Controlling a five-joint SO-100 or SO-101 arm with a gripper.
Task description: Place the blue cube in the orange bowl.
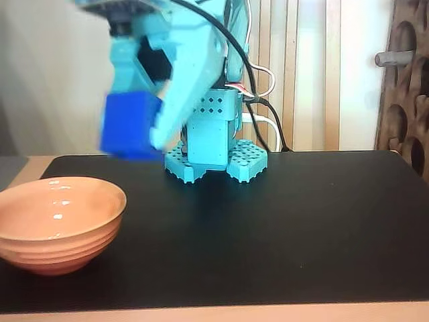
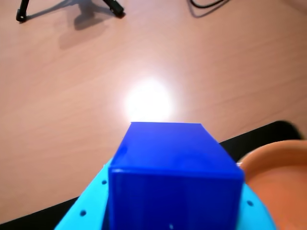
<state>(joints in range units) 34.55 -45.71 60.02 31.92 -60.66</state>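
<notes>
The blue cube (image 1: 131, 125) hangs in the air, held between the turquoise jaws of my gripper (image 1: 137, 131), which is shut on it. It sits well above the black mat and up and to the right of the orange bowl (image 1: 57, 221) in the fixed view. In the wrist view the blue cube (image 2: 172, 175) fills the lower centre, clamped in my gripper (image 2: 172, 211). A part of the orange bowl (image 2: 280, 177) shows at the right edge. The bowl holds nothing that I can see.
A black mat (image 1: 281, 228) covers the light wooden table (image 2: 96, 86). The turquoise arm base (image 1: 214, 147) stands at the mat's back centre with cables (image 1: 265, 100) behind it. A brown perforated panel (image 1: 409, 87) stands at the far right. Black tripod legs (image 2: 67, 7) show in the wrist view.
</notes>
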